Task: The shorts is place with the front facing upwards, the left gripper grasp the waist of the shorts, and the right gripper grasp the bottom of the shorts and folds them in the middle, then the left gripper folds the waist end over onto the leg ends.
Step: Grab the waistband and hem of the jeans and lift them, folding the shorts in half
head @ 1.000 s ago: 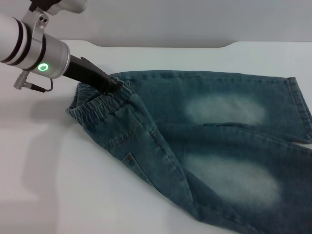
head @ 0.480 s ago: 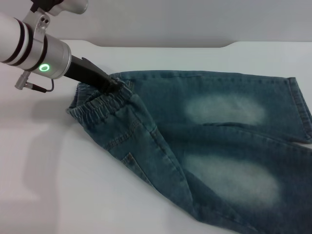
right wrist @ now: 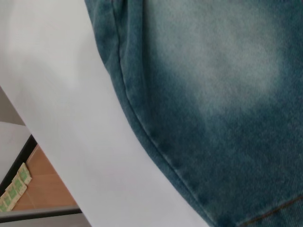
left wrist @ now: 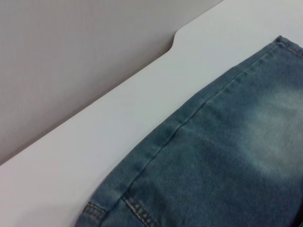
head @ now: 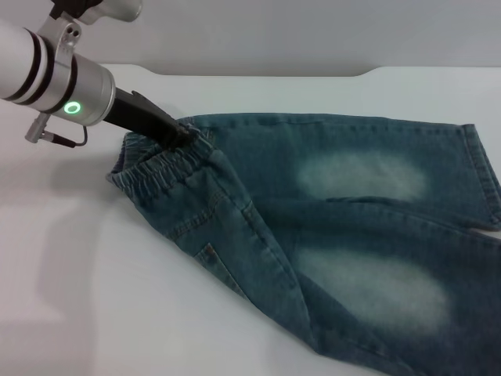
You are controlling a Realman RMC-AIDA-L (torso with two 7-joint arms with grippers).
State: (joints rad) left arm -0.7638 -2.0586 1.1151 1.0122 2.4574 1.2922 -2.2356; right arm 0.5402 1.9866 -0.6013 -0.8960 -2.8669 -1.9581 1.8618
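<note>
Shorts (head: 337, 235) lie on my white table (head: 94, 298) with the waist held up off it, long axis running left to right: waist end (head: 160, 168) at my left, leg ends (head: 484, 176) pointing right and running out of the head view. My left gripper (head: 182, 135) sits at the waistband's far corner, jaws pinched narrow on the denim. I don't see the right gripper anywhere.
</note>
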